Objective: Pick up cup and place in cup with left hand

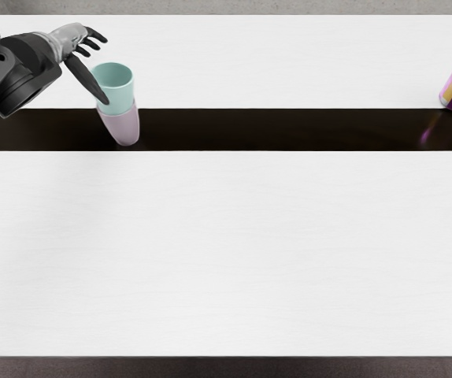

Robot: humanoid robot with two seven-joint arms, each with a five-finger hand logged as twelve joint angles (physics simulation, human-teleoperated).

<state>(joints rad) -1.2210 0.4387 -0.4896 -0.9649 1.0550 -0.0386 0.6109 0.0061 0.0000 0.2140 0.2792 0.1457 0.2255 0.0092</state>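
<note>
Teal cup (118, 94) sits inside the pink cup (122, 127).

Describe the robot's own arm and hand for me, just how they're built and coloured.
The left arm has chunky, rounded black and dark-grey segments, with round, bolt-like caps on the grey link at the picture's edge. The left hand has a light-grey, metallic-looking back and slim, tapering black fingers. No cable or sleeve shows.

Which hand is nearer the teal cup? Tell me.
Left. The left hand is open at the picture-left of the teal cup, partly overlapping it; the right hand is out of view.
</note>
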